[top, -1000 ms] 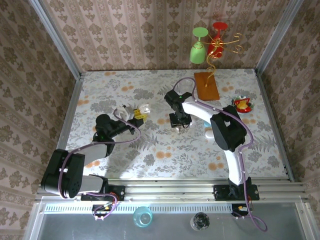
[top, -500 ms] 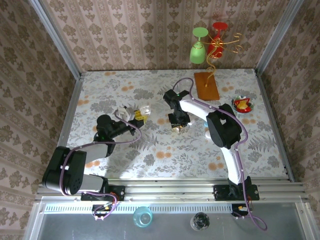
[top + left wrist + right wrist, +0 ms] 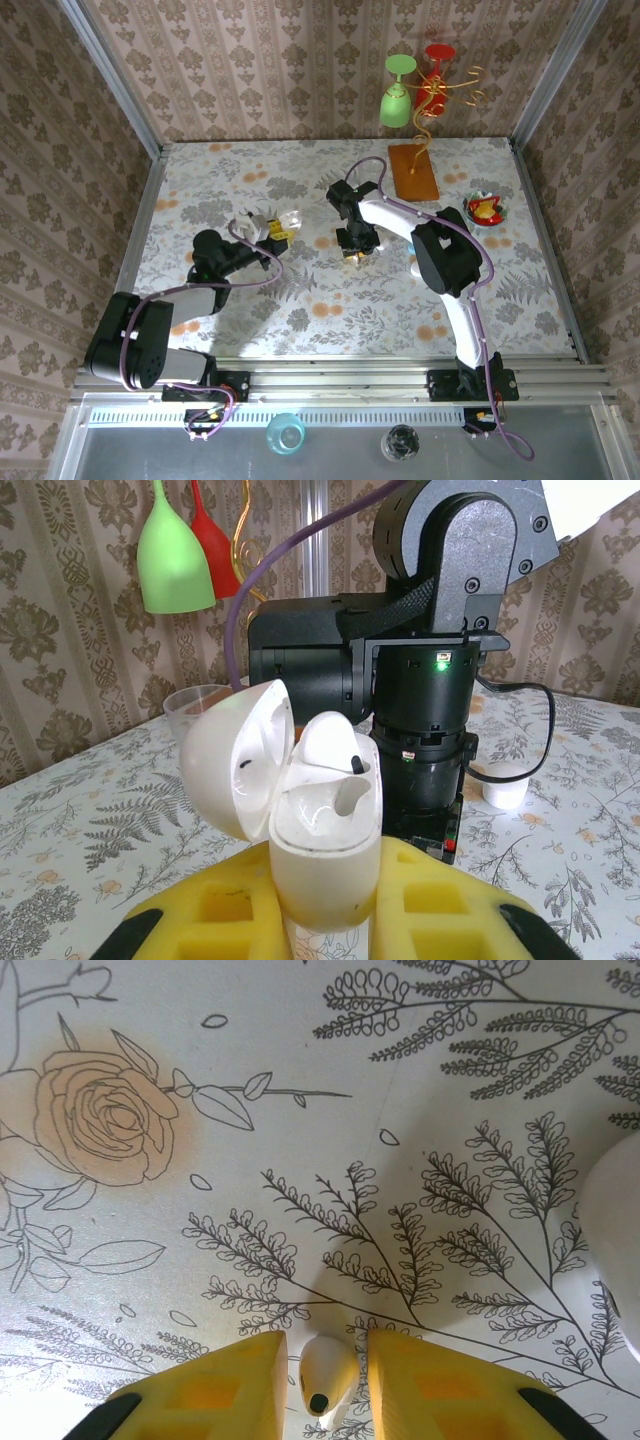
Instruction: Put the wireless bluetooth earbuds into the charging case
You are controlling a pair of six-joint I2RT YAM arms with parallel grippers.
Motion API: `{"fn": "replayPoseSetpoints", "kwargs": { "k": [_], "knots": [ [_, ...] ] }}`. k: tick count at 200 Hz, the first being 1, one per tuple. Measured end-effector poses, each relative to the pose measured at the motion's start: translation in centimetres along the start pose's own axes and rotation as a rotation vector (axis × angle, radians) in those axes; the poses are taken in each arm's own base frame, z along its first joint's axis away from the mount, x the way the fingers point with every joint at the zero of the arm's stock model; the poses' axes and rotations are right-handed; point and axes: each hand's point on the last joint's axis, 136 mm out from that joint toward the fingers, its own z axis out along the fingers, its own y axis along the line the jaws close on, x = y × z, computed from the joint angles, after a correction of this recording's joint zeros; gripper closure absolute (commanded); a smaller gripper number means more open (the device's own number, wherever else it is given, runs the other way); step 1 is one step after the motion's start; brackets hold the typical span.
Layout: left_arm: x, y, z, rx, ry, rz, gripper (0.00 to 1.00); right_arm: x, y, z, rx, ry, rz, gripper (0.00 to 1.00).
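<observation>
My left gripper (image 3: 328, 910) is shut on a white charging case (image 3: 325, 830), held upright with its lid (image 3: 235, 760) swung open to the left. One white earbud (image 3: 335, 748) sits in the far socket and the near socket is hollow. In the top view the left gripper (image 3: 270, 226) holds the case (image 3: 290, 216) left of centre. My right gripper (image 3: 356, 252) points down at the table's middle. In its wrist view a white earbud (image 3: 325, 1365) lies on the tablecloth between the yellow pads (image 3: 215, 1390), the right gripper (image 3: 325, 1380) standing open with a thin gap on each side.
A second white case (image 3: 615, 1230) lies just right of the right gripper, also seen as the white case (image 3: 418, 266). A wooden base (image 3: 413, 172) with a gold wire stand bearing green and red cups stands at the back. A small bowl (image 3: 485, 209) sits far right.
The right gripper has shifted slightly left and lowered over the earbud, and its jaws have narrowed around it. The left arm with the case has stayed put.
</observation>
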Motion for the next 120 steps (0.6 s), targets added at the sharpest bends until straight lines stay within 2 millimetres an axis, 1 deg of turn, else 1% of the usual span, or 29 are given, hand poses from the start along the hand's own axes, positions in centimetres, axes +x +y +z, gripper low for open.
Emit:
{"fn": "replayPoseSetpoints", "kwargs": {
  "k": [53, 86, 120],
  "knots": [
    [0.05, 0.02, 0.04, 0.001, -0.001, 0.001, 1.0, -0.07, 0.03, 0.03, -0.001, -0.003, 0.0, 0.75],
    [0.89, 0.19, 0.2, 0.001, 0.015, -0.015, 1.0, -0.18, 0.08, 0.2, -0.004, -0.01, 0.0, 0.79],
    [0.94, 0.18, 0.22, 0.001, 0.016, -0.016, 1.0, -0.17, 0.07, 0.16, -0.017, -0.037, 0.0, 0.79]
  ]
}}
